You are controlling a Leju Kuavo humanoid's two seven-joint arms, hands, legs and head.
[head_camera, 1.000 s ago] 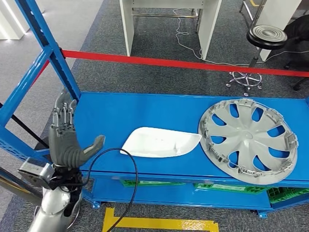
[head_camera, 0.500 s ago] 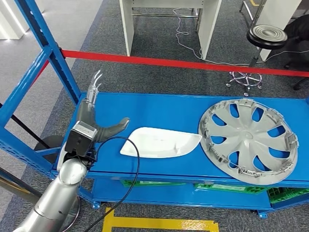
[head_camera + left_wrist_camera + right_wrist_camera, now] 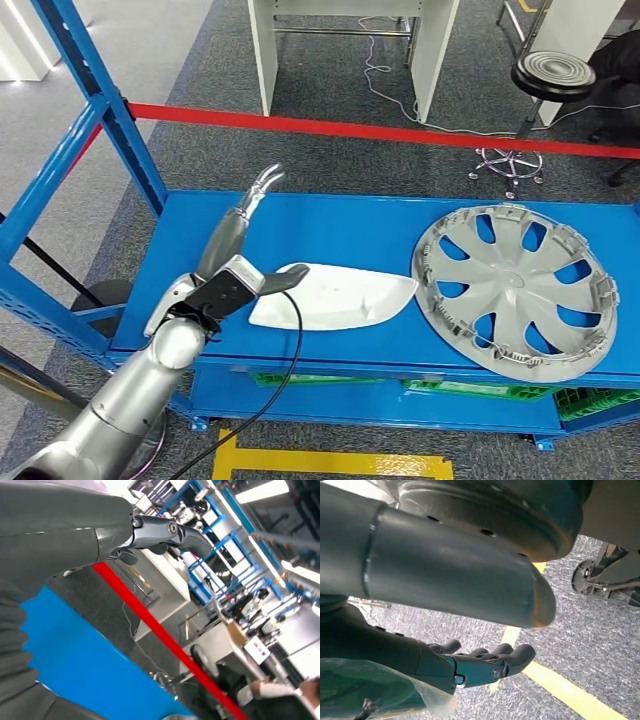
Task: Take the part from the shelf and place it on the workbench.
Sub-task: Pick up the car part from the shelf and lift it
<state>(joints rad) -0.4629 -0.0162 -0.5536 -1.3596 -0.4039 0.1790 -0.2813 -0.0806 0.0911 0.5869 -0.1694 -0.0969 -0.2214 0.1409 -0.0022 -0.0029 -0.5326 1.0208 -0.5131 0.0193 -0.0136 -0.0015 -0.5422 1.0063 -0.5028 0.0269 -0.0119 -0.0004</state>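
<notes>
A white, flat, leaf-shaped part [image 3: 336,297] lies on the blue shelf [image 3: 347,225], near its front edge. My left hand [image 3: 234,255] reaches over the shelf just left of the part. Its fingers [image 3: 264,185] stretch toward the far edge and its thumb [image 3: 287,278] lies over the part's left end; whether it touches is unclear. Nothing is held. In the left wrist view the fingers [image 3: 166,530] are close together, seen against the floor and bench beyond the blue shelf. My right hand [image 3: 471,667] hangs over the floor, loosely extended and holding nothing.
A grey wheel cover [image 3: 515,290] lies on the shelf's right side. A blue upright frame [image 3: 98,100] rises at the left. Red barrier tape [image 3: 377,130], a white bench's legs [image 3: 264,50] and a stool [image 3: 551,75] stand beyond. Green crates [image 3: 332,380] sit below; a person [image 3: 302,690] sits far off.
My left arm has swung forward and to the right, from the shelf's left corner to over the shelf. The thumb now lies above the white part's left end.
</notes>
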